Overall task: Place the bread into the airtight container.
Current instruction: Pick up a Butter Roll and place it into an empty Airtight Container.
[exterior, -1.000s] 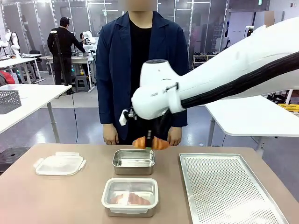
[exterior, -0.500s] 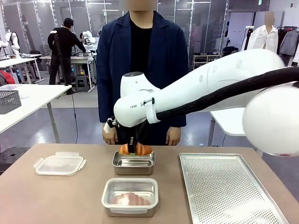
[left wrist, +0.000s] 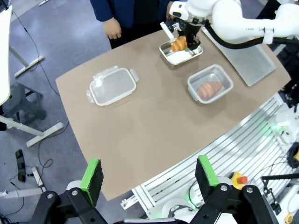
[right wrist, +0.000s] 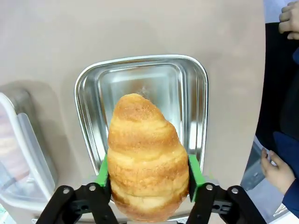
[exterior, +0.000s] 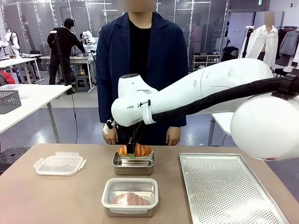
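The bread [right wrist: 147, 158], a golden croissant, lies level between the green pads [right wrist: 103, 173] of my right gripper [right wrist: 147, 173], which touch both its flanks. It hangs in the mouth of the open steel airtight container [right wrist: 140, 60]. From the front, the right gripper [exterior: 133, 151] and the bread [exterior: 140, 150] sit right at the rim of the container [exterior: 134, 164], mid-table on the far side. My left gripper [left wrist: 148, 177] hangs open high above the table, with nothing between its fingers.
A second container [exterior: 107, 186] with a clear cover and a bread inside sits nearer. A clear lid [exterior: 60, 164] lies at the left and a perforated metal tray [exterior: 229, 186] at the right. A person stands behind the far edge, hands [exterior: 110, 135] hanging down.
My right arm swung left and came down, bringing the bread from above the far table edge to the mouth of the steel container.
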Motion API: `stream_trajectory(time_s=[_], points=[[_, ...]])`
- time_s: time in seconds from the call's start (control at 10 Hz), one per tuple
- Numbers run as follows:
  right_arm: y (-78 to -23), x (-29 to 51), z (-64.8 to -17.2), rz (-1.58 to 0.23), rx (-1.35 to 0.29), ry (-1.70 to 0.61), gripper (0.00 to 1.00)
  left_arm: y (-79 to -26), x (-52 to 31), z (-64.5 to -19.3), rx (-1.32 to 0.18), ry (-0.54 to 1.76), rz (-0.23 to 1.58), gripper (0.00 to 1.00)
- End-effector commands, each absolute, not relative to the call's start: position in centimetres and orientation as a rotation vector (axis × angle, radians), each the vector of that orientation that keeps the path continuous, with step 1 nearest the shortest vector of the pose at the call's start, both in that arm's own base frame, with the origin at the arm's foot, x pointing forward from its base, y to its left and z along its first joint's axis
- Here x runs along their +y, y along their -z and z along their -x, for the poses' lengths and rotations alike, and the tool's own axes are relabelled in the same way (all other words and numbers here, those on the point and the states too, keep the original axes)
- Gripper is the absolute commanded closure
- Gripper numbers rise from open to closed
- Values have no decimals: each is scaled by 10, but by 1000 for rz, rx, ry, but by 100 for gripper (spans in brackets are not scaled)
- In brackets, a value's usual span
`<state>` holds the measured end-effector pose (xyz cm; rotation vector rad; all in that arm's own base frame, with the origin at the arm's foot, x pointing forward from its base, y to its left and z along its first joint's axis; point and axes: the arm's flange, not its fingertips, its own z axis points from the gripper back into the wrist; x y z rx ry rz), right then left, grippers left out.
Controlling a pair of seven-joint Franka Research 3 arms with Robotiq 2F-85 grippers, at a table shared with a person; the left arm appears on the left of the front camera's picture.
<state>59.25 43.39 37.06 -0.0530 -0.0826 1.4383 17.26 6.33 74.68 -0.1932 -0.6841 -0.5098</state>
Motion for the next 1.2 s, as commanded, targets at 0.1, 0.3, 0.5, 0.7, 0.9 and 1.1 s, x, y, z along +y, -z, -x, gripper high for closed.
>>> stream_trajectory(time_s=[0.1,0.3,0.5,0.7,0.9,1.1], points=[[-373,434,-596,65,-74,-1411,0,-748,62,-174,-696,517,195,0],[-379,427,-594,50,-111,-1406,0,-748,62,-174,-696,517,195,0],[-373,431,-595,54,-89,-1432,0,-748,62,-174,-696,517,195,0],[-373,431,-595,54,-89,-1432,0,-748,62,-174,-696,517,195,0],[-373,431,-595,54,-89,-1432,0,-748,62,-174,-696,517,195,0],[-373,431,-595,54,-89,-1432,0,-748,62,-174,-696,517,195,0]])
